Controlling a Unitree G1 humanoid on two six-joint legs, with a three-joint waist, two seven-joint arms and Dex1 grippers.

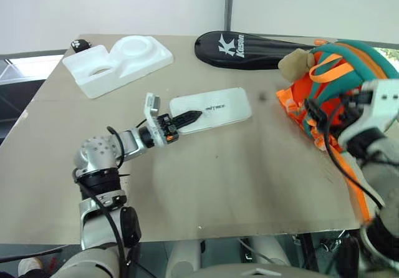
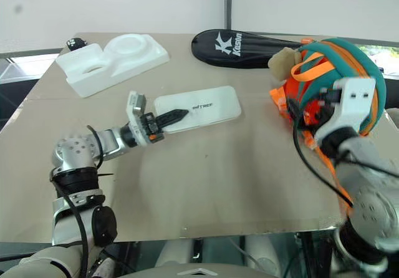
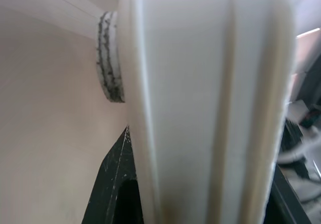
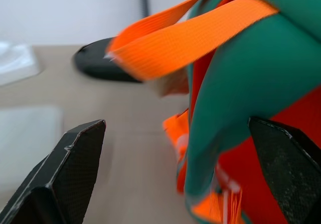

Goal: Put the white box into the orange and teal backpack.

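The left gripper (image 1: 187, 117) was clamped on the near-left end of the white box (image 1: 215, 108), lying at table centre. At three o'clock from it, the right gripper (image 4: 175, 174) stood spread beside the orange and teal backpack (image 2: 340, 81). With only one end pinched, the box could pivot or slip, and the loose straps could block the bag's mouth.

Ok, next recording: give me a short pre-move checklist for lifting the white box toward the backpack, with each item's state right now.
1. Left end effector closed on the white box: ok; the left wrist view shows a black finger against the box edge.
2. Box off the table: cannot tell.
3. Right end effector open and free of the orange and teal backpack: ok; its fingers stand wide apart with a strap and teal trim ahead.
4. Backpack opening exposed to receive the box: cannot tell.
5. Path from box to backpack free of objects: ok; the foam tray and black racket case lie farther back.
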